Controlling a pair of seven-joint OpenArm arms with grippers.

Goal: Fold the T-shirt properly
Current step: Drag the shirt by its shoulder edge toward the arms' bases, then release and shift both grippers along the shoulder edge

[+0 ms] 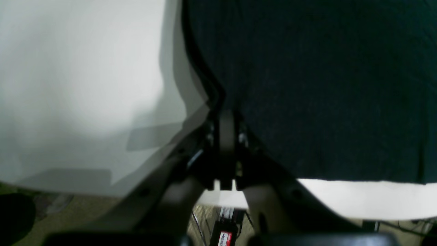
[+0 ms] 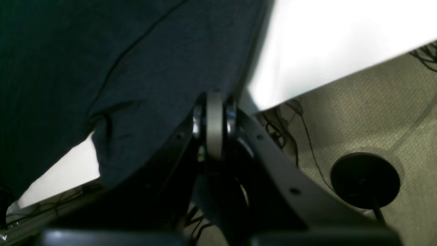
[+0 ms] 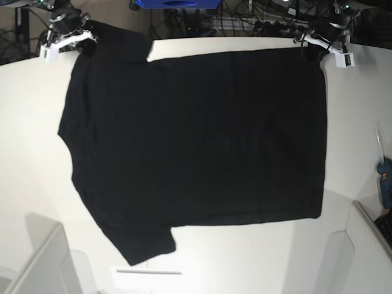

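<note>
Base view first: both sets of jaws sit at the far edge of the tabletop (image 3: 37, 153), each clamped on a corner of the T-shirt (image 3: 196, 147). Left gripper (image 3: 318, 40), on this view's right, has its jaws pressed together on the hem corner; the left wrist view shows black cloth running right into the closed tips. Right gripper (image 3: 72, 35), on this view's left, has its jaws together too, pinching the cloth at the far sleeve, and the right wrist view shows the fabric bunching just beside them.

Out from there, the T-shirt lies spread flat across the middle of the tabletop, plain black side up, hem toward the left arm, neck and sleeves toward the right arm. Far sleeve sticks out beside the right gripper, near sleeve pokes out at the near edge. No print shows from here.

So where does that leave the job? My read: the garment is laid out and gripped, but no fold is in yet. Sleeves, sides and the final halving all look still to come, so this is early going.
</note>
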